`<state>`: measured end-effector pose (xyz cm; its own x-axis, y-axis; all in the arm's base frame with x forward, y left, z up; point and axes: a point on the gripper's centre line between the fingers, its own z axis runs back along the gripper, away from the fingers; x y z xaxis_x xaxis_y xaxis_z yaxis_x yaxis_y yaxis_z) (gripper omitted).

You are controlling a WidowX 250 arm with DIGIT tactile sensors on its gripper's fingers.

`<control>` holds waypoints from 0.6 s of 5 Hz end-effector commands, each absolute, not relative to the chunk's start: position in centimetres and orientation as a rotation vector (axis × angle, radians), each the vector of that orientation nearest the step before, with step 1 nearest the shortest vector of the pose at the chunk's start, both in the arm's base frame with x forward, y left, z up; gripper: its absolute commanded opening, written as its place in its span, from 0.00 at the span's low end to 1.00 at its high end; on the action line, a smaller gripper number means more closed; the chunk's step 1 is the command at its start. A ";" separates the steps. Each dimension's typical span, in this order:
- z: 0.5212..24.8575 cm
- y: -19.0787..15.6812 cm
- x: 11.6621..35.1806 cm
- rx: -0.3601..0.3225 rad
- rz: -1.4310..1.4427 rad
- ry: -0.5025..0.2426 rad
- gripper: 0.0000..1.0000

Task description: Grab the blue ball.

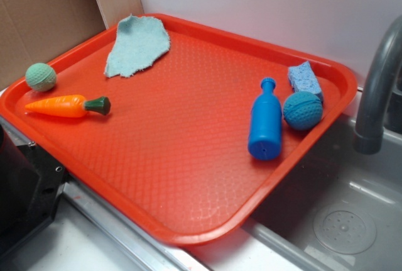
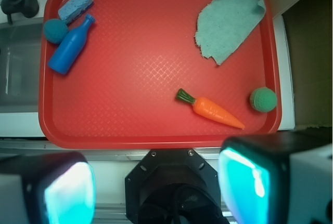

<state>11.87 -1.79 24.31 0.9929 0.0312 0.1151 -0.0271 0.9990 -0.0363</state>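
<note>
The blue ball is teal with a knobbly surface. It lies at the right edge of the red tray, touching the blue bottle and next to a blue sponge. In the wrist view the ball sits at the tray's far left corner, beside the bottle. My gripper is open and empty, high above the robot base, off the tray's near edge and far from the ball. Its two fingers show cyan pads. The gripper is out of the exterior view.
A smaller pale green ball, a toy carrot and a light blue cloth lie on the tray's left side. A grey faucet and a sink stand to the right. The black robot base is at lower left.
</note>
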 end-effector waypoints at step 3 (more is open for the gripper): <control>18.6 -12.6 21.0 0.017 -0.439 -0.168 1.00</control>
<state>20.91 -11.67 17.30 0.9089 -0.4006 0.1158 0.3965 0.9162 0.0581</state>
